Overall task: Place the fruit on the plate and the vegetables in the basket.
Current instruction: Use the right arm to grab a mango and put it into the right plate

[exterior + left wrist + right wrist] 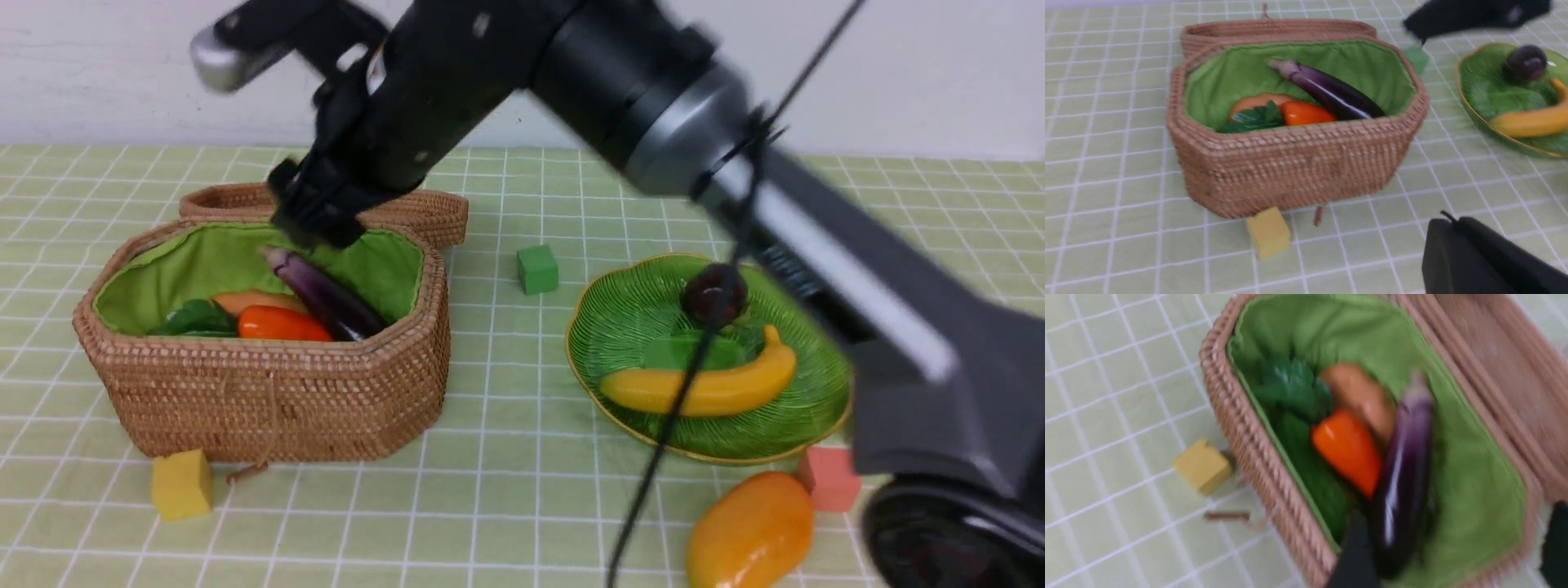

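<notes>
step in hand: eggplant (325, 296) released into basket (277, 392); right hand (1453, 555) released above it. left hand clenched, empty. next: fetch mango (751, 531) from desk, place on plate (620, 327).

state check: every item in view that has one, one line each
basket: open, lid off, behind it
eggplant: inside basket, leaning on the lining
carrot: inside basket
potato: inside basket
banana: on plate
dark round fruit: on plate
mango: on the table, off plate
right gripper: open, empty, above basket
left gripper: shut
</notes>
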`<control>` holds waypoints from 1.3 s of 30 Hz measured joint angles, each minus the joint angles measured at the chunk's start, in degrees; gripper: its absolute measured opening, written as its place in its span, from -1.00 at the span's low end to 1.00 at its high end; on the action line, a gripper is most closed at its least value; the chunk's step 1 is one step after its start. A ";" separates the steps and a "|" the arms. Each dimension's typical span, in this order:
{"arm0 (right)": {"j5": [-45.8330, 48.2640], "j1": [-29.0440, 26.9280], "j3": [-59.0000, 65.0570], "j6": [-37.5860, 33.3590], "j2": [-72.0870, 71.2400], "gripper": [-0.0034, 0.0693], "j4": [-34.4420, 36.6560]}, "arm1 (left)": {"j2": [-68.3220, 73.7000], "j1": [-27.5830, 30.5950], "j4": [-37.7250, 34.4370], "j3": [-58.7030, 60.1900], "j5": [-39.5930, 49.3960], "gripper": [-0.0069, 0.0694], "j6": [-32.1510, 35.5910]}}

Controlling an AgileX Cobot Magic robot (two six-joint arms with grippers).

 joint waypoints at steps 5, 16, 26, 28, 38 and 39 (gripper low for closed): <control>1.15 0.00 -0.17 6.90 -4.60 -0.24 -5.02 | 0.11 0.00 -9.70 0.00 -2.17 -0.85 7.34; 1.12 -2.73 31.95 20.25 -32.17 -0.93 -11.12 | 1.91 0.00 -23.90 0.00 -8.11 -0.85 21.77; 0.84 -16.37 76.78 36.76 -53.12 -0.65 -12.21 | 7.49 0.00 -24.23 0.00 -8.42 -0.85 23.73; 0.47 -18.46 81.46 38.96 -53.83 -0.52 -12.07 | 8.32 0.00 -24.23 0.00 -8.66 -0.85 23.96; -20.51 -21.59 98.74 42.48 -49.67 0.63 2.77 | 9.58 0.00 -24.36 0.00 -10.13 -0.85 24.22; -20.86 -21.59 98.74 42.56 -49.42 0.65 2.91 | 9.58 0.00 -24.36 0.00 -10.13 -0.85 24.22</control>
